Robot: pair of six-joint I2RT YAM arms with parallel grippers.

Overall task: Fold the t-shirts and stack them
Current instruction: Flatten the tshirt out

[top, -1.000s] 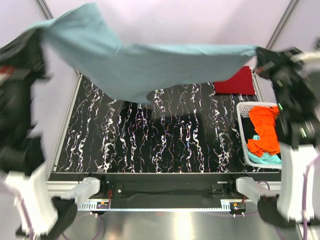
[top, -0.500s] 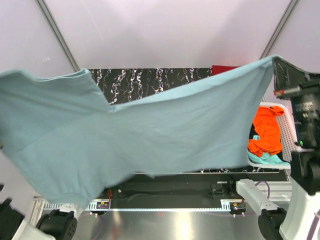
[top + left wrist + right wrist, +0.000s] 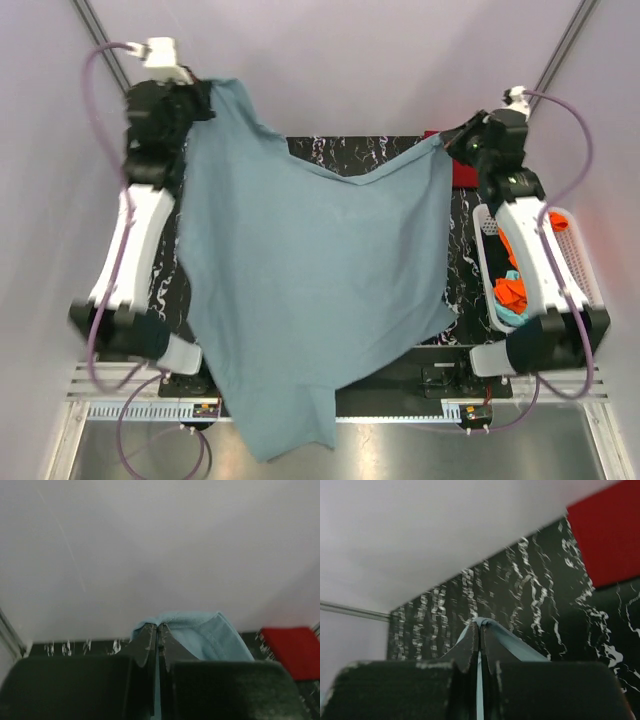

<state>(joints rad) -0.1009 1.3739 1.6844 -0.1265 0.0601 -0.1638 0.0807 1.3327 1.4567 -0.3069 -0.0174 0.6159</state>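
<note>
The left gripper (image 3: 203,100) and right gripper (image 3: 447,140) are each clamped shut on a far corner of the grey-blue t-shirt (image 3: 310,300), which hangs spread above the tabletop (image 3: 360,150).

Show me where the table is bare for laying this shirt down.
Bare black marbled table shows along the far edge between the held corners, and in a narrow strip between the hanging grey-blue t-shirt and the white slatted basket. Crowded: the dark red shirt fills the far right corner.
</note>
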